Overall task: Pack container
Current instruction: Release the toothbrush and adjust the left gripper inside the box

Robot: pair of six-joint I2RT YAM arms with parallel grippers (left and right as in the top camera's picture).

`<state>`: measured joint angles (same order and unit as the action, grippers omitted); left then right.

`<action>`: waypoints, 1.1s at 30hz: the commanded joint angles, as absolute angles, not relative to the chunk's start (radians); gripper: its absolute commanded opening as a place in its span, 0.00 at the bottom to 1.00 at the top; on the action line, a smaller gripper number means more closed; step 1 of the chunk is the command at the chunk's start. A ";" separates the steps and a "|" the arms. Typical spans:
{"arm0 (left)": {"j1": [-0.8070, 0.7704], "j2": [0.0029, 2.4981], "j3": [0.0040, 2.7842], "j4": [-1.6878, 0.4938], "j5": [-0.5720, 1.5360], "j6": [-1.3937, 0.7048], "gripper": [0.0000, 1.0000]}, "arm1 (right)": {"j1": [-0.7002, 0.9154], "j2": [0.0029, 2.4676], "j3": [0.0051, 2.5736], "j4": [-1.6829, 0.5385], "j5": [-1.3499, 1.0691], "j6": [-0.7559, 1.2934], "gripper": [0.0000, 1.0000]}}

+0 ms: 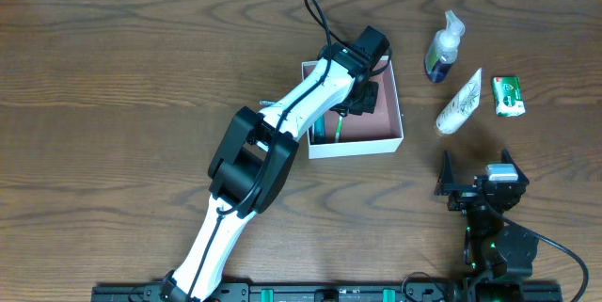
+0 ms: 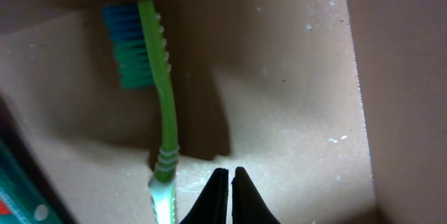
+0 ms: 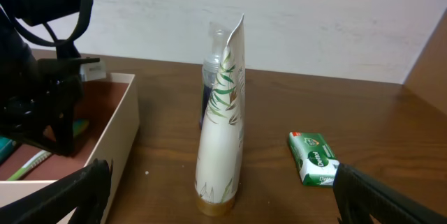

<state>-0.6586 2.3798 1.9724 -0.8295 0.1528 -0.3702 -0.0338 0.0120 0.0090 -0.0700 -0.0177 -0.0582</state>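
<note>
Robot lab: wood table [image 1: 113, 76], white wall [image 3: 314, 15]

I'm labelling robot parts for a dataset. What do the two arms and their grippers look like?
The left arm has white links with black joints and a black cable looping near its wrist. Its gripper is black with tapered tips. The right arm is black, with small green lights near its base. Its fingers are black too.

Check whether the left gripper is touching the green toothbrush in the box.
Apart. The left wrist view shows the shut left gripper beside the toothbrush handle, with a strip of the bare floor of the box between them.
</note>
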 commanded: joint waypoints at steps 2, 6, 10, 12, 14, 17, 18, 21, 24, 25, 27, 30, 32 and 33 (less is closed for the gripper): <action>-0.661 2.393 1.981 -0.833 0.118 -0.379 0.06 | -0.019 0.007 0.006 -0.072 -0.004 -0.046 0.99; -0.661 2.393 1.981 -0.832 0.110 -0.379 0.06 | -0.019 0.007 0.006 -0.072 -0.004 -0.046 0.99; -0.661 2.392 1.982 -0.832 0.107 -0.379 0.06 | -0.019 0.007 0.006 -0.072 -0.004 -0.046 0.99; -0.661 2.392 1.982 -0.834 0.107 -0.379 0.06 | -0.019 0.007 0.006 -0.072 -0.004 -0.046 0.99; -0.661 2.392 1.982 -0.842 0.105 -0.380 0.06 | -0.019 0.007 0.006 -0.072 -0.004 -0.046 0.99; -0.661 2.392 1.982 -0.868 0.080 -0.380 0.06 | -0.019 0.007 0.006 -0.072 -0.004 -0.046 0.99; -0.661 2.392 1.982 -0.878 0.072 -0.380 0.06 | -0.019 0.007 0.006 -0.072 -0.004 -0.046 0.99; -0.661 2.392 1.982 -0.892 0.052 -0.380 0.06 | -0.019 0.007 0.006 -0.072 -0.004 -0.046 0.99; -0.661 2.390 1.982 -0.897 0.043 -0.381 0.06 | -0.019 0.007 0.006 -0.072 -0.004 -0.046 0.99; -0.661 2.388 1.982 -0.899 0.032 -0.393 0.06 | -0.019 0.007 0.006 -0.072 -0.004 -0.046 0.99; -0.661 2.387 1.982 -0.902 0.002 -0.422 0.06 | -0.019 0.007 0.006 -0.072 -0.004 -0.046 0.99; -0.661 2.384 1.982 -0.904 -0.013 -0.433 0.06 | -0.019 0.007 0.006 -0.072 -0.004 -0.046 0.99; -0.661 2.384 1.982 -0.904 -0.013 -0.433 0.06 | -0.019 0.007 0.006 -0.072 -0.004 -0.046 0.99; -0.661 2.384 1.982 -0.904 -0.013 -0.433 0.06 | -0.019 0.007 0.006 -0.072 -0.004 -0.046 0.99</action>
<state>-0.6586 2.3798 1.9724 -0.8974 0.0216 -0.4126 -0.0338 0.0120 0.0090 -0.0704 -0.0109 -0.0582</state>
